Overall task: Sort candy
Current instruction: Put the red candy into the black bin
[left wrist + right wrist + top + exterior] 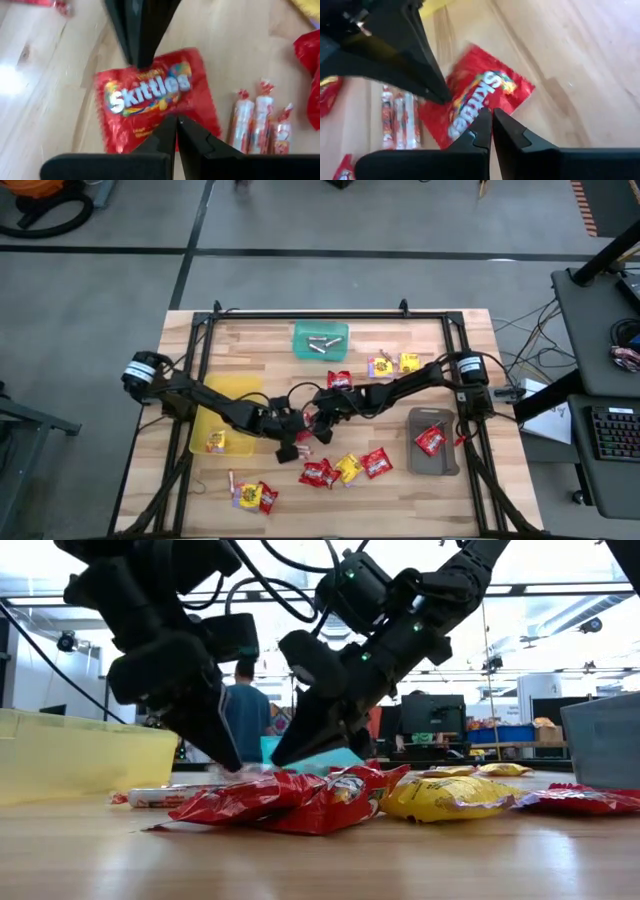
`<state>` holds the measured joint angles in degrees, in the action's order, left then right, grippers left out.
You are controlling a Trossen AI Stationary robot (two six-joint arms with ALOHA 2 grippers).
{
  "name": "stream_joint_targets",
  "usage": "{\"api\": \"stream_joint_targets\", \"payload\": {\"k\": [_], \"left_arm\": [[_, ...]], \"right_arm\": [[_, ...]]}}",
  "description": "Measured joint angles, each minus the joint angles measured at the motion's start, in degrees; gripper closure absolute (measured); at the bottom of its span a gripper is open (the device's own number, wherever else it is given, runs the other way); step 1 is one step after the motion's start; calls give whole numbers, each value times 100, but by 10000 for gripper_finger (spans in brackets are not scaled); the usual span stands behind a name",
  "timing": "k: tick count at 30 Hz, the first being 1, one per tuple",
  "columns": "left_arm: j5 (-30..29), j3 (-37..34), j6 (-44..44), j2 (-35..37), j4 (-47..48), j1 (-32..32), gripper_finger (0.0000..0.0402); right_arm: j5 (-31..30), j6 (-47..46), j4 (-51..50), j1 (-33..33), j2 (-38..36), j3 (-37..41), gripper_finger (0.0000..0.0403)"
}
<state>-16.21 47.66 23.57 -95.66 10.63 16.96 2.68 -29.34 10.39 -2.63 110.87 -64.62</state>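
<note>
Both arms reaching to the table middle, left gripper [175, 122] and right gripper [491, 117] fingers pressed together, tips down at red Skittles packet [150, 97] lying flat on table [400, 490], three small candy rolls [260, 122] beside it

Both grippers, left [297, 438] and right [318, 420], meet at table [400, 490] centre. Red candy [431, 440] lies in grey tray [444, 462]; rolls [321, 344] in green tray [303, 350].

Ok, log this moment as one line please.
left gripper: shut, tips at red Skittles packet | right gripper: shut, opposite edge of same packet | twisted rolls beside | grey tray: one red packet
</note>
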Motion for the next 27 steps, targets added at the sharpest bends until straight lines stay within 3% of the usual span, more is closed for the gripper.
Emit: {"api": "stream_joint_targets", "payload": {"k": [8, 13, 27], "left_arm": [[241, 20, 116, 111, 294, 27, 401], [35, 20, 105, 75, 374, 23, 402], [-235, 46, 308, -587, 243, 10, 402]], "right_arm": [[-44, 6, -758, -4, -394, 20, 394], [87, -627, -1007, 15, -398, 46, 393], [48, -1118, -613, 33, -224, 138, 378]]}}
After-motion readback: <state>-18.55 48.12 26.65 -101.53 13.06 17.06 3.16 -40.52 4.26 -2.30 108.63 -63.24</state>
